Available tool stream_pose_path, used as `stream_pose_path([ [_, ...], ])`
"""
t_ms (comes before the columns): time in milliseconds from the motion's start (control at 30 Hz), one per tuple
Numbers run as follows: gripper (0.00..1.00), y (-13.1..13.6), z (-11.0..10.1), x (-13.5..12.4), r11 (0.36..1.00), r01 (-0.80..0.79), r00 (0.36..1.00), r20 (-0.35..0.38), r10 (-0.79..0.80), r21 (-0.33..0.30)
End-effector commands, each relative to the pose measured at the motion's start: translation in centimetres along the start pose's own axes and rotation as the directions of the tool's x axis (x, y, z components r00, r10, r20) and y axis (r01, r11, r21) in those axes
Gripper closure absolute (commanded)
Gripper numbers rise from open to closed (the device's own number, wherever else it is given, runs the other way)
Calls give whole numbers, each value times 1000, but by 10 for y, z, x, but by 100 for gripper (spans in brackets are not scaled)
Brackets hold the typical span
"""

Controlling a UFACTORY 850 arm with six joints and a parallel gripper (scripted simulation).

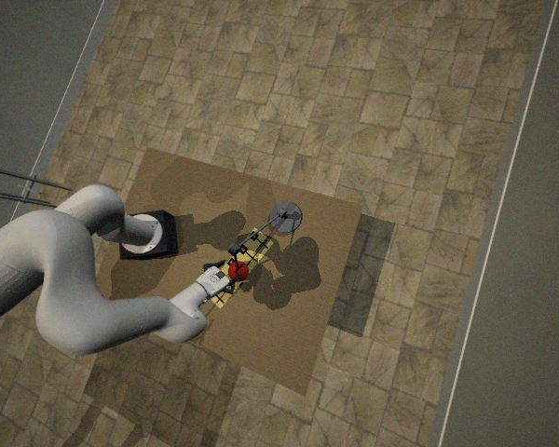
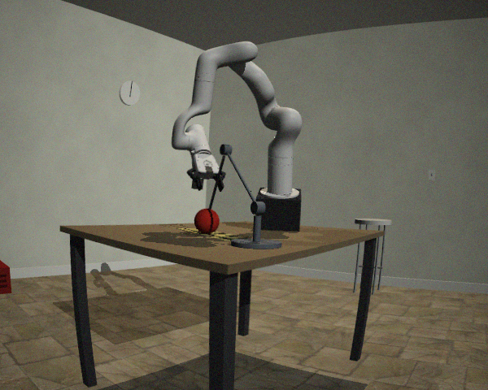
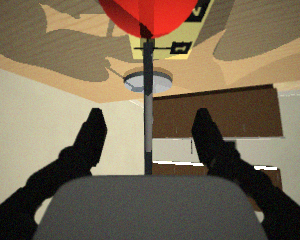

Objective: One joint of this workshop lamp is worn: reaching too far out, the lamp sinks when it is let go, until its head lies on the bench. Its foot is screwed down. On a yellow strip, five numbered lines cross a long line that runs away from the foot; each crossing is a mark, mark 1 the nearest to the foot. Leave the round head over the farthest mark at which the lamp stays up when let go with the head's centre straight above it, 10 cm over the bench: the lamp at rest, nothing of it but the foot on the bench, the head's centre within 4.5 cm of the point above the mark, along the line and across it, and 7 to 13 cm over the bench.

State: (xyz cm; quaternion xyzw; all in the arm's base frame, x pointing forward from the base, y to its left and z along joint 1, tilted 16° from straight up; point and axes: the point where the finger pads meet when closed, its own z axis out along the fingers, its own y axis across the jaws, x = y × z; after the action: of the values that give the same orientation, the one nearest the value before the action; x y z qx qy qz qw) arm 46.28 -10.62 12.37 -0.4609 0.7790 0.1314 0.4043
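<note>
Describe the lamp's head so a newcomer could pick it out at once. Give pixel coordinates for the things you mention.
On the brown table (image 1: 289, 356) (image 2: 151, 243), find the grey lamp foot (image 1: 294, 224) (image 2: 273, 244) (image 3: 162, 84). From its post a thin jointed arm rises, bends and drops towards the yellow strip (image 1: 220, 299) (image 3: 137, 54). At its end is the head (image 1: 238, 271) (image 2: 205, 220) (image 3: 165, 17): the only red ball there.

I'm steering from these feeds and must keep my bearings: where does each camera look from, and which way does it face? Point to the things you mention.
Top: high over the table (image 1: 289, 346) (image 2: 151, 241), facing down; shows the arm (image 1: 73, 298) (image 2: 202, 88), its base and the jaws from above.
Exterior: off the table's side, near the lamp's foot (image 1: 294, 225) (image 2: 273, 244) (image 3: 162, 84), facing across to the base; shows the whole arm and jaws.
Wrist: behind the open jaws (image 1: 220, 278) (image 2: 207, 184), looking out between them toward the foot; of the arm, shows only the jaws and their housing.
All three share the red head (image 1: 238, 271) (image 2: 206, 220) (image 3: 150, 17).
</note>
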Motion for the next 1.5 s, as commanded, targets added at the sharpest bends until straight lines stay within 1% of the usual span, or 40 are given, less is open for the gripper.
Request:
stream_pose_path([
  [0, 0, -1, 10, 0, 1000, 1, 1000, 0, -1, 1],
  [333, 0, -1, 34, 0, 1000, 1, 1000, 0, -1, 1],
  [967, 0, -1, 43, 0, 1000, 1, 1000, 1, -1, 2],
  [1000, 100, -1, 43, 0, 1000, 1, 1000, 1, -1, 2],
  [1467, 100, -1, 42, 0, 1000, 1, 1000, 1, -1, 2],
])
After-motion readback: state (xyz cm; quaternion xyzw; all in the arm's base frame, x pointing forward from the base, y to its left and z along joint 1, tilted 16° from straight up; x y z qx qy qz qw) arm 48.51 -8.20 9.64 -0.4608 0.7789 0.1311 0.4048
